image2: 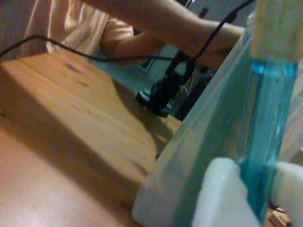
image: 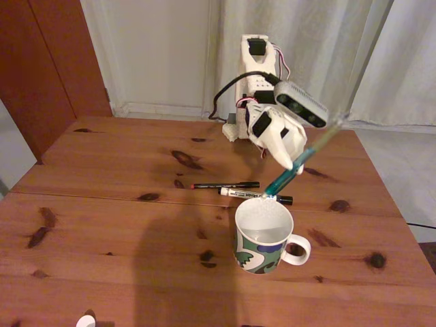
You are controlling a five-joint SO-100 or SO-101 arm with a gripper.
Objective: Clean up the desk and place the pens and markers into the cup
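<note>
In the fixed view my gripper [image: 294,165] is shut on the teal-green marker [image: 286,175]. It holds the marker tilted, with the lower tip just above the far rim of the cup [image: 262,235]. The cup is white inside, has a green and blue pattern outside, and stands on the desk [image: 102,218] with its handle to the right. Just behind the cup lie the thin black pen with a red tip [image: 225,184] and the white-barrelled marker with a black cap [image: 255,195]. In the wrist view the teal marker [image2: 265,142] stands between my white fingers [image2: 220,194].
A small white object [image: 85,320] sits at the desk's near edge. The arm's base [image: 235,126] stands at the far edge, in front of curtains. In the wrist view a person's arm [image2: 165,23] and a dark device [image2: 165,92] with a black cable lie beyond the desk [image2: 71,94].
</note>
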